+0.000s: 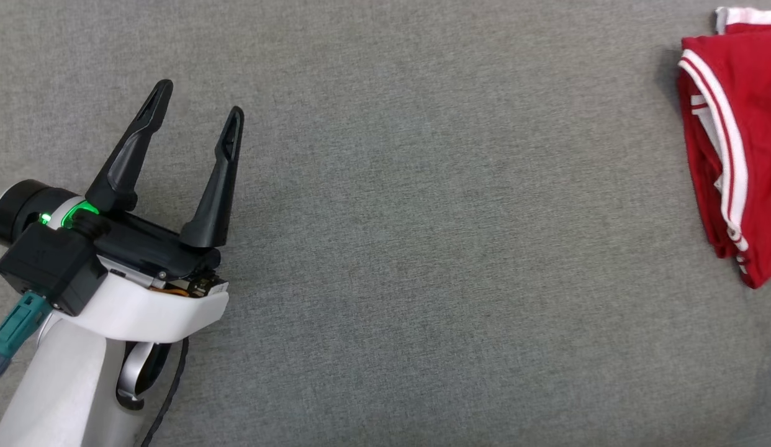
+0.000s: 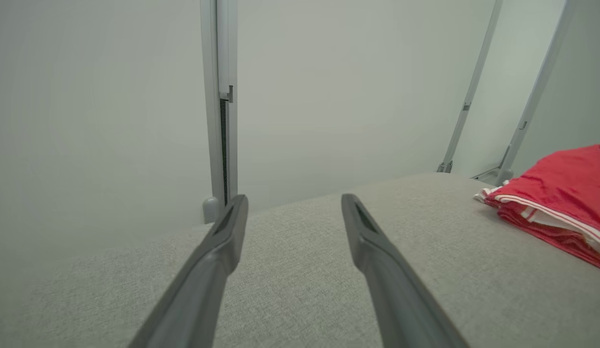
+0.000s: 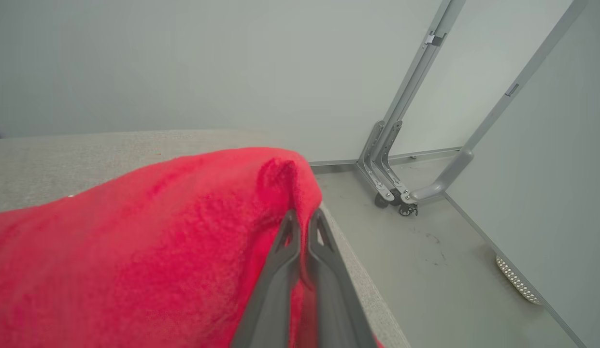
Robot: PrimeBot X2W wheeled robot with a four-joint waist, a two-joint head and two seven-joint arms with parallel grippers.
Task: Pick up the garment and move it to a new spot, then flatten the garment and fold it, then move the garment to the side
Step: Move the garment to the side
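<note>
The garment (image 1: 752, 112) is red with white stripes and lies folded at the far right edge of the grey table (image 1: 423, 248). In the left wrist view the garment (image 2: 561, 188) is a stacked pile off to the right. My left gripper (image 1: 199, 98) hovers at the lower left, far from it, open with nothing between its fingers (image 2: 294, 198). In the right wrist view my right gripper (image 3: 305, 215) is shut, its tips pinching a puckered edge of the garment (image 3: 160, 241) near the table's edge.
The grey cloth-covered table stretches wide between my left gripper and the garment. Its right edge (image 3: 358, 270) drops to a pale floor (image 3: 425, 270). A metal frame on casters (image 3: 401, 193) and pale wall panels (image 2: 111, 96) stand beyond.
</note>
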